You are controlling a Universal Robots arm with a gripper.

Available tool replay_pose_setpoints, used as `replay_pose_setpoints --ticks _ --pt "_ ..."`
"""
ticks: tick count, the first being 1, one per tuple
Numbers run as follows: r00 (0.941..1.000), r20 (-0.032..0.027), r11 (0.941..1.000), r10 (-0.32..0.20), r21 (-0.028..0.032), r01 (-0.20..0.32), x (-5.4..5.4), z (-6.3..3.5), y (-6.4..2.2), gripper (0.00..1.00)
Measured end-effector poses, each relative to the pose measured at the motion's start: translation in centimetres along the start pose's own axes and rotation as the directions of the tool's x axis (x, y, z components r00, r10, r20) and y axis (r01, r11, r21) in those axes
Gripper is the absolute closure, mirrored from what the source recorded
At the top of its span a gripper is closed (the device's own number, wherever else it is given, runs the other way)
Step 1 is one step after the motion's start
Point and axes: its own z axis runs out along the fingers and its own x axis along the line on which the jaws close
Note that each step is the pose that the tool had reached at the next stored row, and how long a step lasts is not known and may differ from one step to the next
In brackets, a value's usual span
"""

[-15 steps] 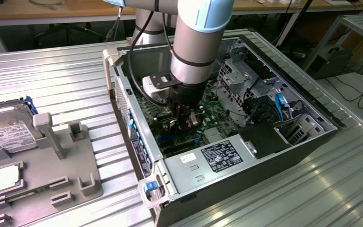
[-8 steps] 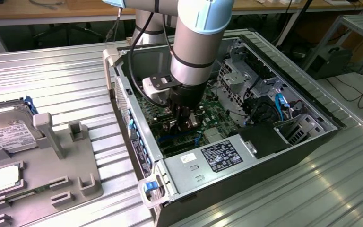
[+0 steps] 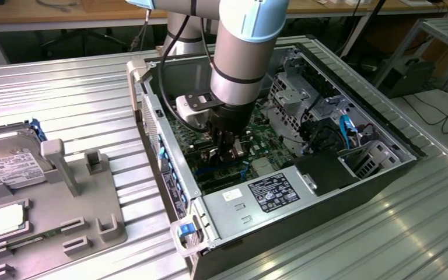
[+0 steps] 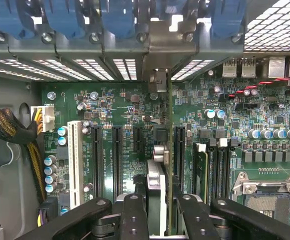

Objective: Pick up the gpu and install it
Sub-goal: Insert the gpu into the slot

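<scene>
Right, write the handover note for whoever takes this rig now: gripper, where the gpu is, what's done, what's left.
Gripper: shut on the gpu, down inside the open computer case.
Gpu: held on edge over the motherboard, among the expansion slots, with its metal bracket at the case's rear slot openings.
Done: gpu picked up and brought into the case.
Left: not yet released; whether it is fully seated in a slot cannot be told.
Elsewhere: hard drive and CPU chip sit on the grey tray at the exterior view's left.
</scene>
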Motion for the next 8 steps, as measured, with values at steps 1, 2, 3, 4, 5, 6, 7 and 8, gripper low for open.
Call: replay_pose_setpoints --ticks 1,2,3,4,5,6,7,8 --pt "1.0000 0.0000 1.0000 0.000 0.0000 0.000 0.00 0.00 0.00 0.72" --pt "1.0000 0.0000 1.0000 0.000 0.0000 0.000 0.00 0.00 0.00 0.72" --pt "1.0000 0.0000 1.0000 0.000 0.0000 0.000 0.00 0.00 0.00 0.72" --pt "1.0000 0.0000 1.0000 0.000 0.0000 0.000 0.00 0.00 0.00 0.72" --pt "1.0000 0.0000 1.0000 0.000 0.0000 0.000 0.00 0.00 0.00 0.72" --pt "1.0000 -0.0001 1.0000 0.000 -0.0001 0.000 -0.02 0.00 0.00 0.72" --pt "1.0000 0.0000 1.0000 0.000 0.0000 0.000 -0.10 0.00 0.00 0.72" --pt "1.0000 0.0001 1.0000 0.000 0.0001 0.000 -0.20 0.01 0.00 0.72"
